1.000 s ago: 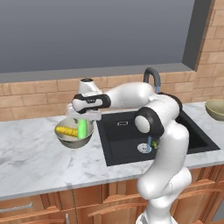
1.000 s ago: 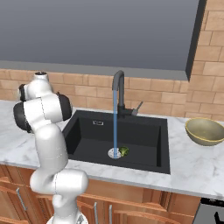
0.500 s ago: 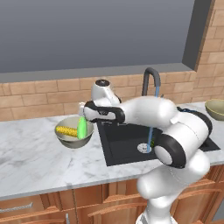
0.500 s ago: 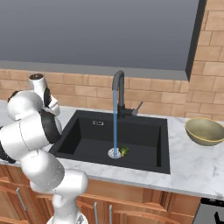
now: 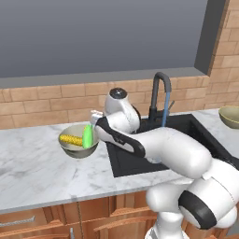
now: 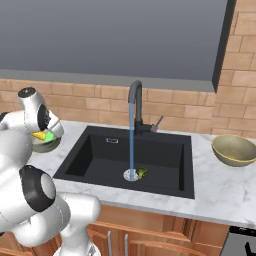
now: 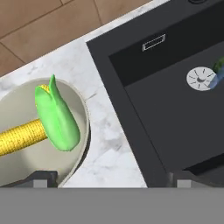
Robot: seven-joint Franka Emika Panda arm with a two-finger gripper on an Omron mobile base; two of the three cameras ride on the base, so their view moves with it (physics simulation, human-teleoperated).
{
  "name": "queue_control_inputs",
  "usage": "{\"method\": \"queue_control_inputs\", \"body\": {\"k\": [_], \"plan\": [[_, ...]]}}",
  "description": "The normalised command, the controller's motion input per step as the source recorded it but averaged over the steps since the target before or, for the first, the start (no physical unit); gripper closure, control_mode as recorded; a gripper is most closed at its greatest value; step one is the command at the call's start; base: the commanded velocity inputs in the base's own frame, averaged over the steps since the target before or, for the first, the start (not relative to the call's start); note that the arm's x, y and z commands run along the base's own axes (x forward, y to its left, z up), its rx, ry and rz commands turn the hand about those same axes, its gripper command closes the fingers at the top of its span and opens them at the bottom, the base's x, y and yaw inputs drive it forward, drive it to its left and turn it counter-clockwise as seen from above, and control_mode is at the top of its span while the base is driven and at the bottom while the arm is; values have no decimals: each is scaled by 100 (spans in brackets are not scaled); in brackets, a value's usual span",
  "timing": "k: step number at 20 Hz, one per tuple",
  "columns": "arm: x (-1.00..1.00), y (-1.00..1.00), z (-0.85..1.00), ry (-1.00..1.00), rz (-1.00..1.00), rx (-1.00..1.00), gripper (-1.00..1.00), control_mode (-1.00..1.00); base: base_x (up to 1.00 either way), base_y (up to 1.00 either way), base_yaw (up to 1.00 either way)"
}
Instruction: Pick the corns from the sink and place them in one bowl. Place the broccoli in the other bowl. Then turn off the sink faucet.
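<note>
Both corns lie in the pale grey-beige bowl on the counter left of the sink: the yellow cob and the light-green piece leaning over it. My gripper hovers open and empty above the bowl's right rim and the sink's left edge. The dark green broccoli sits by the round drain. Blue water runs from the black faucet.
The olive-tan bowl stands on the marble counter right of the sink. A brick wall runs close behind the faucet. My own white arm arches over the front of the basin in the left base view.
The hand has lifted off the bowl and swung right toward the sink, its jaws a little wider. The green piece, let go, now leans in the bowl beside the cob.
</note>
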Motion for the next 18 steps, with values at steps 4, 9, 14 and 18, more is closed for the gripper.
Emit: {"method": "queue_control_inputs", "body": {"k": [4,9,14,18], "plan": [[-5,-63,50,9,-6,-12,-100,-100,0,0,0],[-2,-77,32,14,0,-9,-100,-100,0,0,0],[-9,-89,4,12,0,-7,-100,-100,0,0,0],[0,-75,0,21,0,-13,-100,-100,0,0,0]]}}
